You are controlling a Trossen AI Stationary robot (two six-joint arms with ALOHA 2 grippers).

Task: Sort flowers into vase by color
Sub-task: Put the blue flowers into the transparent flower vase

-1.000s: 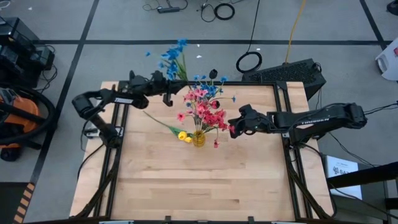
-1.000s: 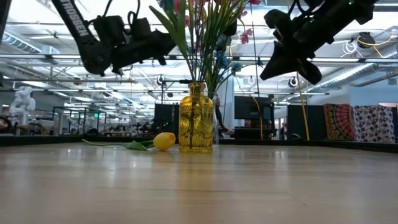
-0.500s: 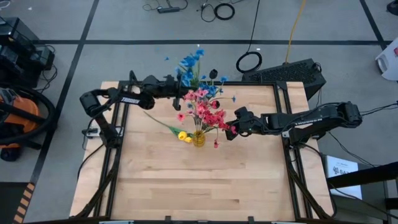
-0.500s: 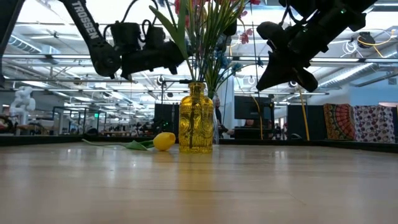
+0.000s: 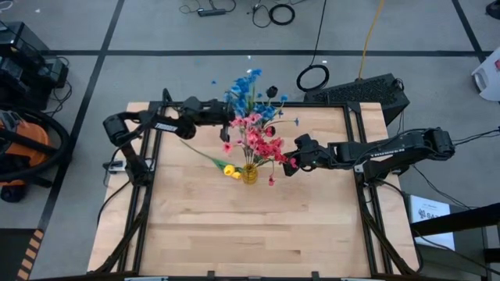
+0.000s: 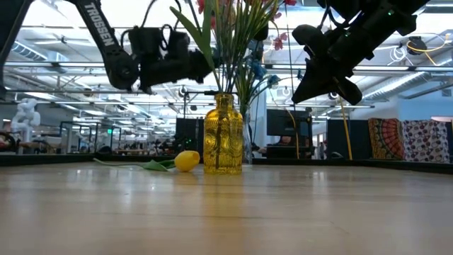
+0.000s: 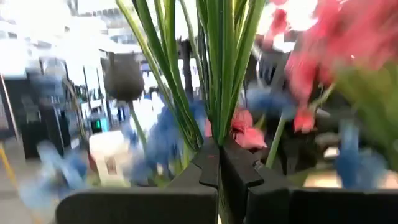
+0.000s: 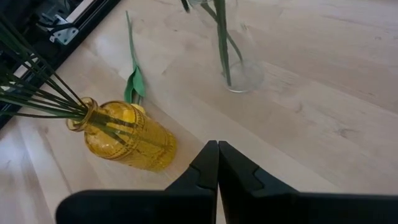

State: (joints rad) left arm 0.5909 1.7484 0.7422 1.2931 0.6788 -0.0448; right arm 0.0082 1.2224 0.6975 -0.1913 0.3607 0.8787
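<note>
The yellow-amber vase (image 5: 250, 175) stands mid-table and holds pink and red flowers (image 5: 256, 139); it also shows in the low view (image 6: 223, 134) and the right wrist view (image 8: 127, 135). A yellow flower (image 5: 229, 168) lies on the table left of the vase, touching its foot. My left gripper (image 5: 228, 117) is shut on a blue flower bunch (image 5: 246, 84), held high at the bouquet's far left. My right gripper (image 5: 289, 163) is shut and empty, hovering just right of the red blooms (image 8: 217, 155). My left gripper pinches the blue bunch's green stems (image 7: 214, 118) between its two fingers. The fingers come level from the table's left and lie across the stems. The bunch stands upright, blooms above the fingers, lifted clear of the table.
A clear glass vase (image 8: 242, 76) with green stems in it stands on the table beyond the amber vase. A few more blue blooms (image 5: 267, 105) show at the bouquet's far side. The near half of the wooden table (image 5: 258, 234) is bare.
My left gripper has carried the blue bunch toward the table's right, up to the bouquet in the vase, keeping it upright. My right gripper has shifted slightly left toward the red blooms, then held still.
</note>
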